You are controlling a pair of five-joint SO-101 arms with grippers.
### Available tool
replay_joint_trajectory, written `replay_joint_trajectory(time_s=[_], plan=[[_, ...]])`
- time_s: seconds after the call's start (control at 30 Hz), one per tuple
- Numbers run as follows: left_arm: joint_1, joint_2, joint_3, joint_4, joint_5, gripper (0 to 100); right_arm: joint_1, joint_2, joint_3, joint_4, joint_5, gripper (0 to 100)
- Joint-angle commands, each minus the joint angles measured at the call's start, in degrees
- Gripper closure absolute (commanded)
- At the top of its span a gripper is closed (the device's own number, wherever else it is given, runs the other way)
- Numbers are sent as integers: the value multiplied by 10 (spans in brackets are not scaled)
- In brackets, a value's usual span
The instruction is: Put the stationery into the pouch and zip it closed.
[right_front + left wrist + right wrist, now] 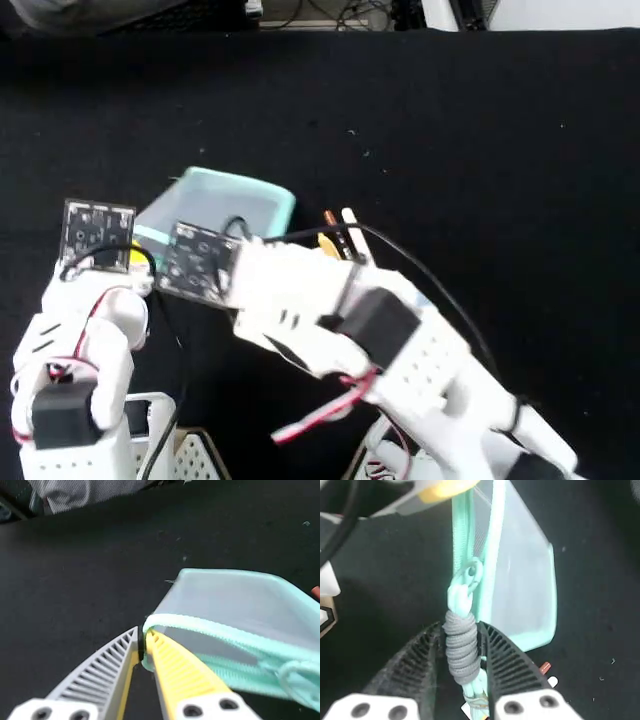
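Meanwhile, we see the left gripper [142,642], one finger yellow and one grey, pinched nearly closed on the end corner of a translucent mint-green zip pouch [240,605] held above the black cloth-covered table [480,150]. The right gripper [460,630], with ribbed black fingers, clamps tight on the grey cord-wrapped zipper pull [461,652], which hangs from the pouch's mint slider [470,576]. From above we find both arms bent over the pouch, close to their bases. Orange and white pen ends [340,228] lie on the cloth just beside the pouch, partly hidden under the right arm.
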Motion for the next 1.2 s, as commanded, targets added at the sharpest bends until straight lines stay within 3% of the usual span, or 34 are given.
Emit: replay_joint_trajectory(time_s=[0.0, 0.53, 1.17], plan=[[-2, 2, -5, -14, -3, 969, 19, -43, -16, 22, -3, 987], [-7, -1, -5, -14, -3, 970, 304, -47, 55, -113, -7, 987], [-7, -3, -5, -14, -3, 970, 367, -47, 100, -160, -25, 987]])
